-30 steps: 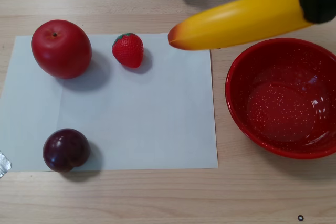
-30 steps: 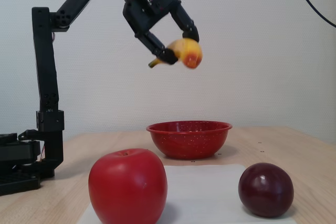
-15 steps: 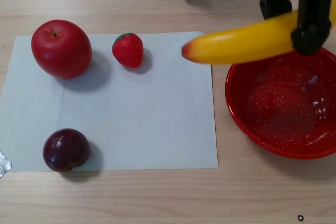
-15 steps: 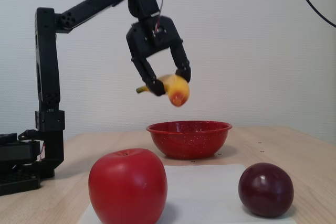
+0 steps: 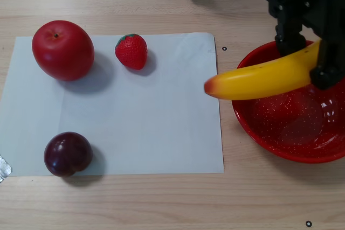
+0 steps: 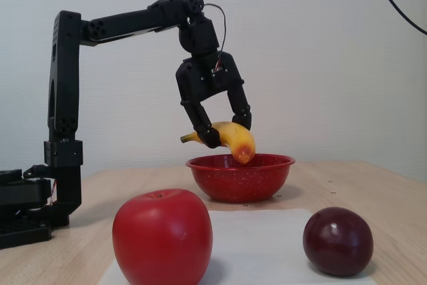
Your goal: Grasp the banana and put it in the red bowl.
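The yellow banana (image 5: 259, 80) hangs in my gripper (image 5: 308, 57), which is shut on its stem half. Its orange-red end sticks out to the left, past the rim of the red bowl (image 5: 280, 153), while the rest lies over the bowl's inside. In the fixed view the banana (image 6: 238, 143) slopes down, and its blunt end sits level with the rim of the red bowl (image 6: 240, 179). The gripper (image 6: 228, 131) reaches down from above, one black finger on each side of the banana. Whether the banana touches the bowl cannot be told.
A white paper sheet (image 5: 145, 122) lies left of the bowl. On it are a red apple (image 5: 63, 50), a strawberry (image 5: 131, 51) and a dark plum (image 5: 67, 153). The arm's base (image 6: 27, 211) stands at the far left of the fixed view.
The arm has come down with the banana, from high above the table to rim height of the bowl. In the other view the banana has shifted right and toward the bowl.
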